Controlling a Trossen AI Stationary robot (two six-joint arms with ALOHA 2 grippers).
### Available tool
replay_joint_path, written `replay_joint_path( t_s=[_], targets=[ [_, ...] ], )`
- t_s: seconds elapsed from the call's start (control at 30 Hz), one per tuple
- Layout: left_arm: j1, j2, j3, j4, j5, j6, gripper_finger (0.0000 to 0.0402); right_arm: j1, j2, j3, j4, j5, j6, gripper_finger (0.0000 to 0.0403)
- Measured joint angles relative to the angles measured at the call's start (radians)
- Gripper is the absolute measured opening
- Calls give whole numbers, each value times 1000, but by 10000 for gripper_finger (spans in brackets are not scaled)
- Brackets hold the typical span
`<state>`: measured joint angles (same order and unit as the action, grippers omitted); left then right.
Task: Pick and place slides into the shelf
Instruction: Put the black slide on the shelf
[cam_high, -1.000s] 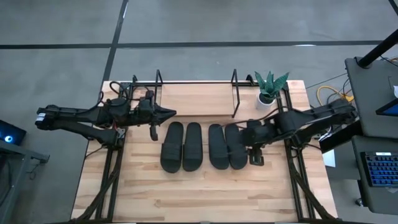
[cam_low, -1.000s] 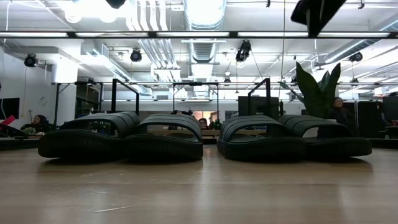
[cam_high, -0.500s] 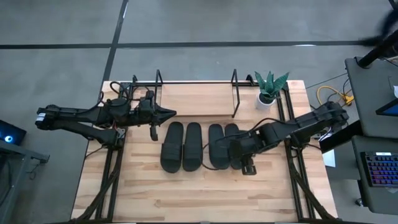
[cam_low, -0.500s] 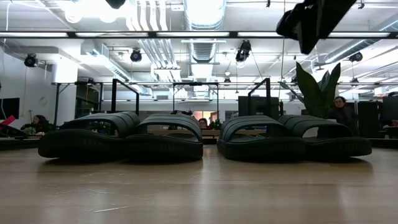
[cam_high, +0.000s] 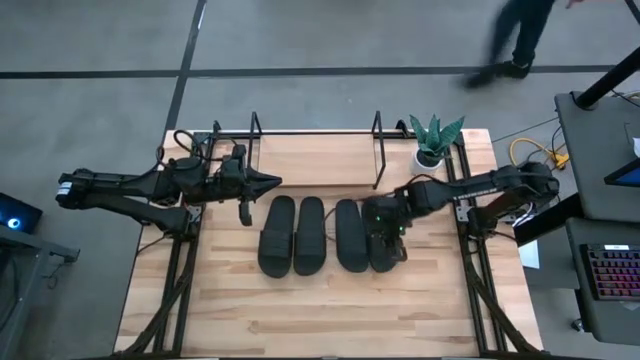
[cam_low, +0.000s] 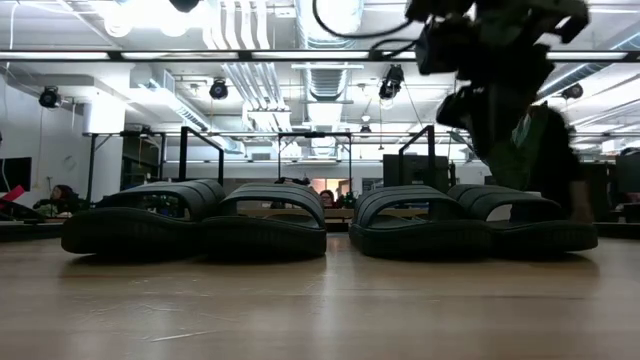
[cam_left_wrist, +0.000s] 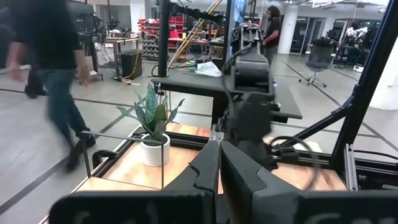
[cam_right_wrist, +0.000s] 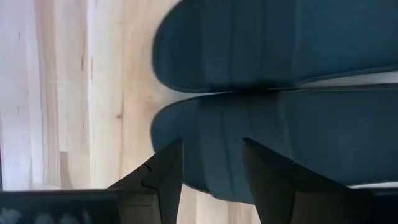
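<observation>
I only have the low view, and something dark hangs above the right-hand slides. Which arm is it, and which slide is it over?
Observer: It is the right arm. From above, the right claw sits over the rightmost slide of the four.
Operator: Is that claw open?
Observer: Yes. The right wrist view shows its fingers spread apart, with that slide's sole beneath them.
Operator: And the shelf?
Observer: From above, the shelf holds no slides. The left claw waits, shut, by its left end frame.
</observation>
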<state>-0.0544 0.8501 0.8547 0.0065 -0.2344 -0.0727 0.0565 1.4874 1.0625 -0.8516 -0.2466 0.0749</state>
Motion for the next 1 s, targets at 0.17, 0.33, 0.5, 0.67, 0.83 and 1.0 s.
replay_joint_path(
  t_s=[0.17,0.33,0.5,0.67,0.83,1.0],
  targets=[
    [0,0,0,-1,0,0,0,-89,0,6,0,-23,-75,153],
    [0,0,0,-2,0,0,0,-168,4,3,-2,-132,-152,152],
    [0,0,-1,-9,0,-1,0,-212,21,-26,-3,-146,-218,151],
    [0,0,-2,-44,0,-1,0,-228,56,-55,-4,-146,-276,153],
    [-1,0,-9,-55,-1,-2,0,-228,111,-64,-2,-151,-289,150],
    [-1,0,-11,-60,-1,-2,0,-230,161,-62,-3,-231,-285,150]
  ],
)
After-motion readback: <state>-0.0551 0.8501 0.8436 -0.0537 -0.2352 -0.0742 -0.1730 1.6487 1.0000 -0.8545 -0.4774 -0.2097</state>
